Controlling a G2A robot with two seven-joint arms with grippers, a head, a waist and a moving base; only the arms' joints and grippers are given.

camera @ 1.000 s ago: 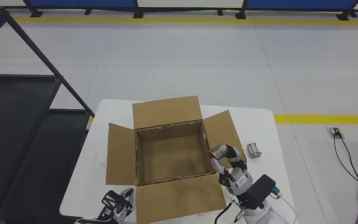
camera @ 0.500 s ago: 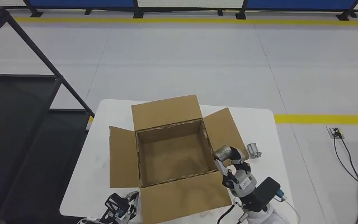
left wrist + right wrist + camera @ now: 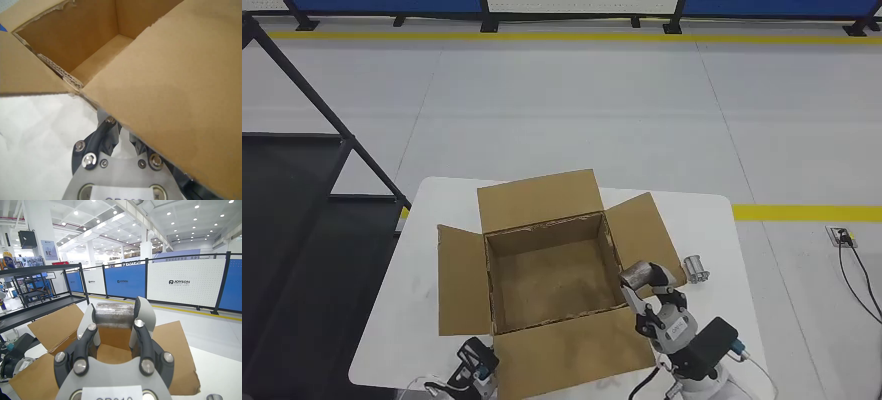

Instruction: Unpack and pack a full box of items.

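The right pincer (image 3: 115,312) is closed on a dull metal cylinder (image 3: 114,315), which is clamped crosswise between its two white fingers (image 3: 143,311). From above, this pincer (image 3: 645,285) is at the box's right near corner. It holds the cylinder (image 3: 639,271) over the edge where the right flap (image 3: 644,232) folds out. The box (image 3: 547,285) lies just past the pincer on its inner side, with all four flaps spread and the brown floor bare. On the pincer's outer side a small metal part (image 3: 697,268) sits on the white bench (image 3: 702,225), a little apart from the right flap.

The left pincer (image 3: 474,366) is low at the bench's near edge, tucked against the box's left near corner. In its own wrist view the near flap (image 3: 170,94) lies right over the pincer (image 3: 115,130) and hides its tips. It is closed. The box's open inside (image 3: 98,56) is ahead of it, past the torn corner. Bare bench (image 3: 37,136) lies beside and under it.

A black shelf (image 3: 302,250) stands off the bench on the left pincer's outer side.
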